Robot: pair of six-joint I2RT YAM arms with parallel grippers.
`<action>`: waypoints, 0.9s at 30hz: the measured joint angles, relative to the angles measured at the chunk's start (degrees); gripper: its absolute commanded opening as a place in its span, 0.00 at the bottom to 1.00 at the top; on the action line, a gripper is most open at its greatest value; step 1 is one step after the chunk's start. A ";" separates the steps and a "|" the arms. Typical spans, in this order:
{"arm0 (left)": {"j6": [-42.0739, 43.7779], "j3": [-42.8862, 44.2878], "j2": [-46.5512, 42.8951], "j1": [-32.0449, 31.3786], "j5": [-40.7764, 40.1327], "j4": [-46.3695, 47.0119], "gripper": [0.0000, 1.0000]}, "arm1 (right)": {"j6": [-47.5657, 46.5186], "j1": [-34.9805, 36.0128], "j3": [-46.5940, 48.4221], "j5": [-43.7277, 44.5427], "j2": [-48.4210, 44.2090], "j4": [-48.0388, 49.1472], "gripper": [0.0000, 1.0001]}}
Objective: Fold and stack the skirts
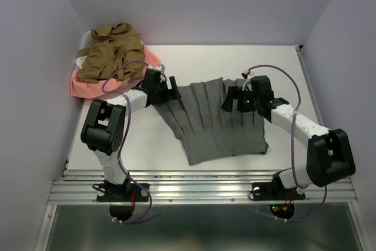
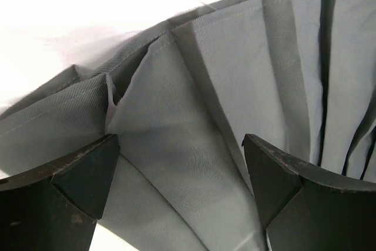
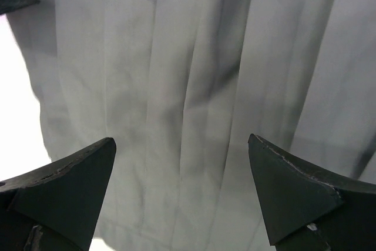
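Top external view, two arms over one spread garment.

1. Left gripper: jaws wide apart, nothing clasped. Left wrist view: both fingers sit low over the grey skirt, whose pleated edge runs just ahead of the tips with white table beyond it. Contact with the cloth cannot be told.

2. Right gripper: jaws wide apart, nothing clasped. Right wrist view: grey skirt fills the field ahead of and between the fingers, pleats running away from them. Contact cannot be told.

3. Grey skirt: lies flat and fanned on the table, between the two grippers, which face each other across its upper part.

4. Tan skirt: crumpled, behind and to the left of the left gripper, well apart from the right one.

5. Pink skirt: under the tan one, its edge showing beside the left arm.
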 measured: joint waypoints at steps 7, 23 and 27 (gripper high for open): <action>0.94 8.41 -0.37 0.15 -2.73 -5.95 0.99 | -1.11 2.32 14.78 9.16 14.08 1.62 1.00; 1.79 11.76 -1.38 0.74 -2.99 -7.91 0.99 | 0.04 12.48 38.05 49.40 37.27 -6.88 0.78; 2.14 11.52 -1.38 0.74 -2.97 -8.00 0.99 | 0.48 13.68 41.57 53.31 41.22 -8.94 0.49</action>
